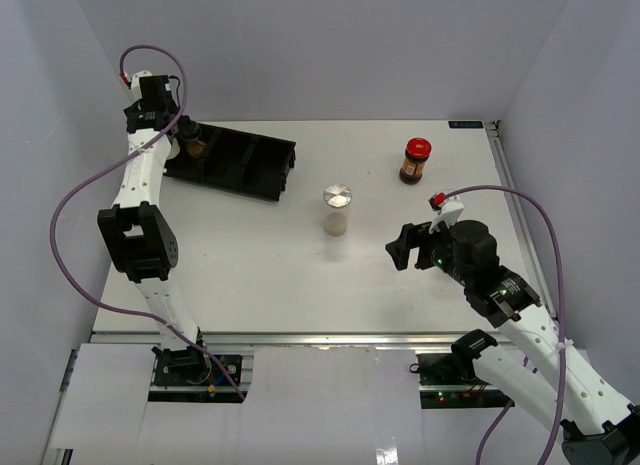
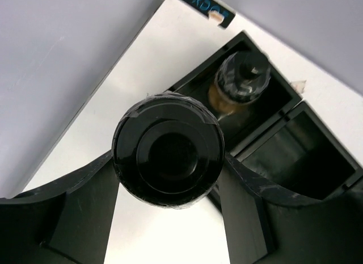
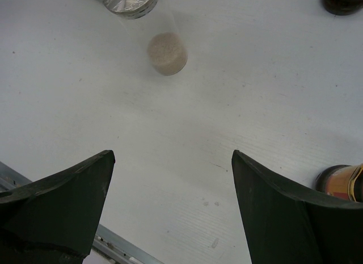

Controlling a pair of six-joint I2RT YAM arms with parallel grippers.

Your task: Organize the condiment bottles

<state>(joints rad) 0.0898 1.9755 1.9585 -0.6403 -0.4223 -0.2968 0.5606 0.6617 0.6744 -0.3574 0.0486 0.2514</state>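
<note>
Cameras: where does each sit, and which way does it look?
Top: high behind the arms, looking down at the table; both arms show.
Left wrist: above the tray, looking down; its claw grips a black-topped bottle.
Right wrist: low, facing the silver-lid jar; its open claw shows.
Top and right wrist share that jar.

Glossy black shaker top (image 2: 168, 158), shiny metal jar lid (image 1: 337, 196), matt table (image 1: 260, 275).

No legible text beyond a partly readable label at the table's edge.

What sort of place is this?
Probably a robotics test lab: two white robot arms bolted to a white table, plain pale walls boxing it in, and a black compartmented plastic tray staged there.
</note>
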